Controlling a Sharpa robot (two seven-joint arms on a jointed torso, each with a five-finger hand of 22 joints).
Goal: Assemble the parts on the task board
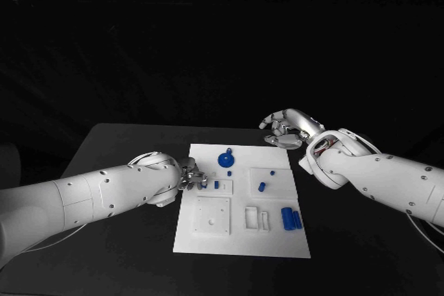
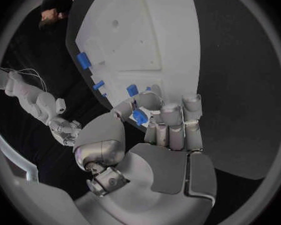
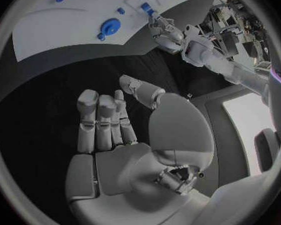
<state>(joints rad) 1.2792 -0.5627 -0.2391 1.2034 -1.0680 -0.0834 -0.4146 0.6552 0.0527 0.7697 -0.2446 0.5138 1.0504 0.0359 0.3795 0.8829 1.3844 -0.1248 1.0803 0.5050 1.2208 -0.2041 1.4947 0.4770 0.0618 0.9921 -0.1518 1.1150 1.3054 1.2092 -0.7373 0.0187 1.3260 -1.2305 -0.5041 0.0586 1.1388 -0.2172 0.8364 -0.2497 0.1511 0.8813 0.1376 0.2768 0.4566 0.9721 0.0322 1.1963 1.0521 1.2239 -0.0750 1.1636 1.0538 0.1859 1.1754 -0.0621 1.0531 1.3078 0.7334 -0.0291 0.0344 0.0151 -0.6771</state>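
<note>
Left hand (image 1: 192, 176) pinches blue part (image 2: 140, 117) at task board (image 1: 242, 244) edge

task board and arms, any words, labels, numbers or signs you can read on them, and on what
None can be read. The task board is plain white, and the blue parts, such as the round one, carry no marks. The left hand and right hand show no lettering.

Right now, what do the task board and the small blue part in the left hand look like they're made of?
Task board: probably matte white plastic, with an even dull surface and molded recesses. Blue part held by the left hand: likely plastic too, uniformly coloured and faintly glossy.
</note>
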